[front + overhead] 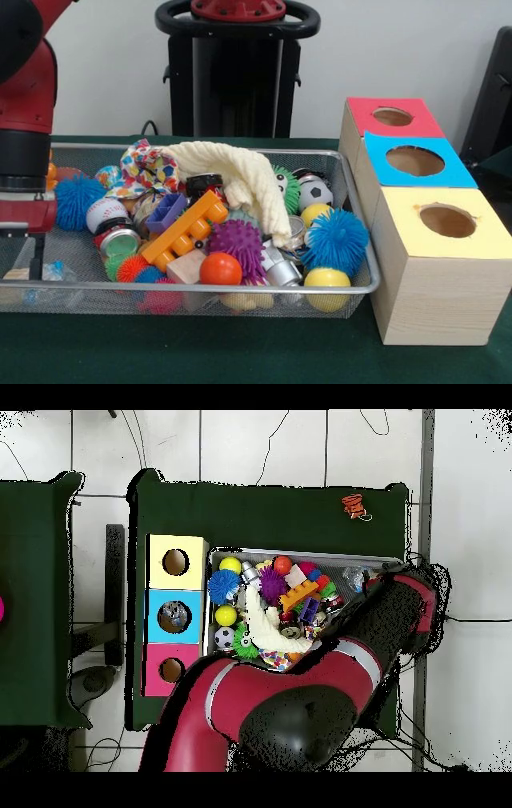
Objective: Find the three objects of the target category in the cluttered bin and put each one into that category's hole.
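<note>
From the front, the arm (28, 112) comes down at the bin's (356, 284) end farthest from the boxes; whether its gripper (36, 256) is clenched I cannot tell. The bin holds spiky balls, a cream cloth (240, 180) and an orange block (186, 230). Just beside it stand red (384, 128), blue (408, 168) and yellow (436, 272) boxes, each with a hole.

From above, the arm (385, 619) reaches over the bin's (300, 552) end away from the boxes (175, 614).
</note>
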`<state>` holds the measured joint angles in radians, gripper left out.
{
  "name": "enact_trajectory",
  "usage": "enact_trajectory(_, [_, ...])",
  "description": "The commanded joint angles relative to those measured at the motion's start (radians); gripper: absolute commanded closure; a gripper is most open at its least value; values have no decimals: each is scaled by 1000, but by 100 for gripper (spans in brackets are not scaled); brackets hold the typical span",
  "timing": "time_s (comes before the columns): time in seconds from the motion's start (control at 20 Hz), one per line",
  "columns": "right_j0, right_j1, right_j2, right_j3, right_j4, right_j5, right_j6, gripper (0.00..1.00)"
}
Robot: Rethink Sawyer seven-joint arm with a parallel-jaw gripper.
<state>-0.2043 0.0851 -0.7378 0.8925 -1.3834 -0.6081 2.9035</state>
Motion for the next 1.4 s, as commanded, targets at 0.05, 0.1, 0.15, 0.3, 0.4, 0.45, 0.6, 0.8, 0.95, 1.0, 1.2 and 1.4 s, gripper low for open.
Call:
enact_trajectory(0.05, [22, 46, 92, -110, -84, -144, 75, 0])
enact_trajectory(0.1, [24, 49, 96, -113, -105, -183, 101, 0])
enact_trajectory(0.15, [27, 49, 102, -114, -128, -220, 121, 0])
enact_trajectory(0.3, [29, 46, 116, -112, -166, -283, 152, 0])
enact_trajectory(0.4, [29, 50, 122, -115, -177, -304, 164, 0])
enact_trajectory(0.45, [30, 51, 123, -115, -179, -317, 177, 0])
enact_trajectory(0.6, [39, 58, 116, -108, -188, -352, 235, 0])
enact_trajectory(0.8, [41, 81, 108, -105, -190, -375, 308, 0])
enact_trajectory(0.95, [65, 140, 47, -118, -246, -386, 434, 0])
enact_trajectory(1.0, [69, 154, 31, -117, -260, -392, 465, 0])
enact_trajectory(1.2, [86, 221, -36, -136, -306, -371, 576, 0])
enact_trajectory(1.4, [101, 282, -99, -152, -315, -276, 620, 0])
